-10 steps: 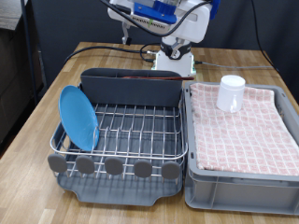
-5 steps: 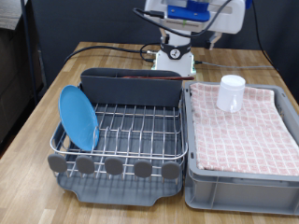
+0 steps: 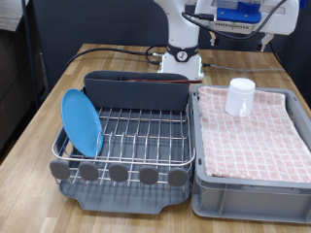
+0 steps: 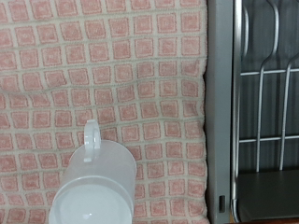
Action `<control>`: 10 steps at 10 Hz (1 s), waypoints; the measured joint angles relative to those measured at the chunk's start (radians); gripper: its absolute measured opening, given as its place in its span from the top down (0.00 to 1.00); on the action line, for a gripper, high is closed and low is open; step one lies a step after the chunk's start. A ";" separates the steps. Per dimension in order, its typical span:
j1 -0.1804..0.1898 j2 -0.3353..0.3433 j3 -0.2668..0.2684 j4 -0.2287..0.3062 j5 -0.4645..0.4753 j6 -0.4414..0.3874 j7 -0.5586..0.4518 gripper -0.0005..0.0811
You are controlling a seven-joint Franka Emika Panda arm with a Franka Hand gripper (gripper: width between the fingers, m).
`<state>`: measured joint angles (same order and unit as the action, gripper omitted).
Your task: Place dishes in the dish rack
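One dish racked: blue plate [image 3: 83,121] stood upright at the dish rack's [image 3: 136,136] left.
Mug: white mug [image 3: 240,96] sat on the checkered cloth [image 3: 253,131], right.
Change: arm had swung from top centre to upper right, over the mug.
Gripper: in sight at top right; fully open.

A lab bench — robot arm [image 3: 185,24] bolted to a wooden table [image 3: 58,107], cables trailing.

Glossy white mug [image 4: 91,184] on checkered cloth [image 4: 112,84]; shiny wire rack [image 3: 131,136].
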<state>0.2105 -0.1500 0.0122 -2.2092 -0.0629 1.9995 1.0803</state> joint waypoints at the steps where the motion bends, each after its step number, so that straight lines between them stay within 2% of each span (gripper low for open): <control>1: 0.000 0.001 0.002 0.000 0.001 0.000 -0.013 0.01; 3: 0.004 0.007 0.025 0.001 0.012 -0.013 -0.015 0.01; 6: 0.015 0.025 0.073 -0.002 0.037 -0.044 0.034 0.01; 10: 0.015 0.127 0.093 -0.007 0.081 -0.047 0.042 0.01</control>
<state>0.2259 -0.0233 0.1048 -2.2167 0.0184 1.9529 1.1223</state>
